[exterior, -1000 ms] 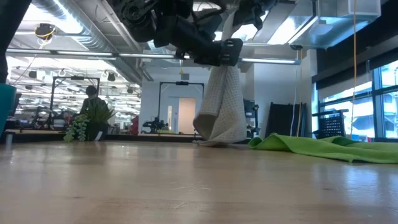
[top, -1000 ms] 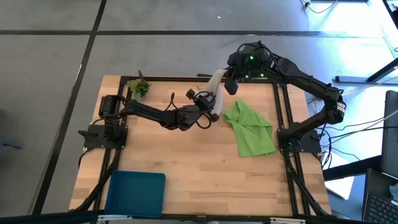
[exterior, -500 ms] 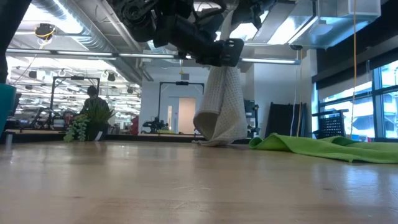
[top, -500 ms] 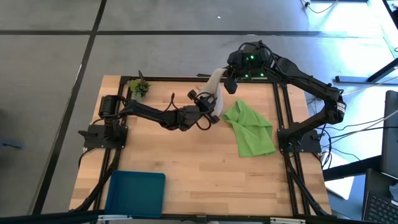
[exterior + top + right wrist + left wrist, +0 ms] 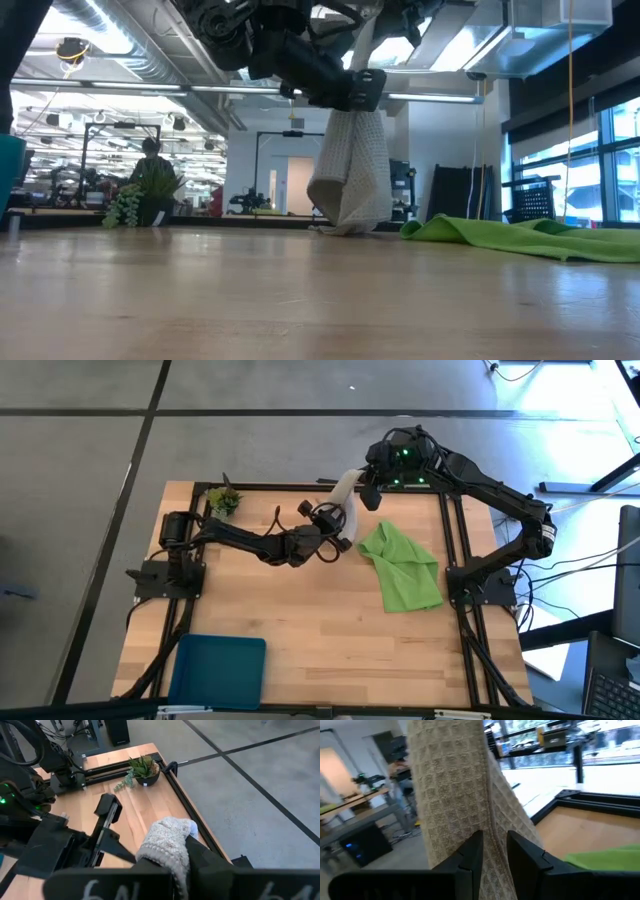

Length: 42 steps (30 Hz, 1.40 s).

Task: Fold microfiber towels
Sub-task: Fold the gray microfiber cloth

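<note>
From above, the grey towel [image 5: 345,495] hangs just inside the far edge of the worktop [image 5: 300,620], just beside the green towel [image 5: 402,565], which lies crumpled and flat nearer the right arm's base. The right gripper [image 5: 366,488] holds the grey towel's upper end, and the left gripper [image 5: 340,526] is part open at it lower down, just left of the green towel; a plant [image 5: 224,501] stands at the far left corner and a blue tray [image 5: 220,670] sits at the near edge, both well apart from the green towel. At table height the grey towel [image 5: 350,170] drapes in a limp doubled sheet, its lowest fold at or just above the worktop [image 5: 300,300], with the green towel [image 5: 520,237] spread low to its right. The left wrist view shows the left gripper [image 5: 493,851] with its fingers part open at the waffle-textured grey towel [image 5: 455,790]. The right wrist view shows the right gripper [image 5: 181,851] clamped tight on a bunched end of the grey towel [image 5: 165,840]. The cloth looks light, soft and floppy, unlikely to slip but sure to sag; it is best taken at corners or along one edge so it spreads flat.
</note>
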Tool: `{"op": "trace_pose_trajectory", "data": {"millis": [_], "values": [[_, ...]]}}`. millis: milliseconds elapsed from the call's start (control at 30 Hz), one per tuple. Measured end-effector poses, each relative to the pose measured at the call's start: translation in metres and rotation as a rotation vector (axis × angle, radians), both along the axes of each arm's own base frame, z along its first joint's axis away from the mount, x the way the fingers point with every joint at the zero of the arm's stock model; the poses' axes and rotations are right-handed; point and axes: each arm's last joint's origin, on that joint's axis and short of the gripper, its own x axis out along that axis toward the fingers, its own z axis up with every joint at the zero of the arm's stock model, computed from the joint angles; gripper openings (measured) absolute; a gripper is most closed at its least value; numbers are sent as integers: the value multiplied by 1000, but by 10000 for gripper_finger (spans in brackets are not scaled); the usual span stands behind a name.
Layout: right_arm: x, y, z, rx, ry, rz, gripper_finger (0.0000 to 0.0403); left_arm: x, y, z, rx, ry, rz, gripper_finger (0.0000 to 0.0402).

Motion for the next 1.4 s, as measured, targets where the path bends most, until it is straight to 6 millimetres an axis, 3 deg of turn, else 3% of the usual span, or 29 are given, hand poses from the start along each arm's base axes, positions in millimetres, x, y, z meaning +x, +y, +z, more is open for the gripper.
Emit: {"op": "trace_pose_trajectory", "data": {"millis": [433, 1000, 1400], "values": [[0, 0, 0, 0, 1, 0, 6, -5, 2, -10, 9, 129, 112, 78], [0, 0, 0, 4, 3, -1, 6, -13, 20, -25, -4, 315, 165, 78], [-2, 1, -3, 20, 32, -1, 6, -15, 40, -28, -75, 278, 117, 78]]}}
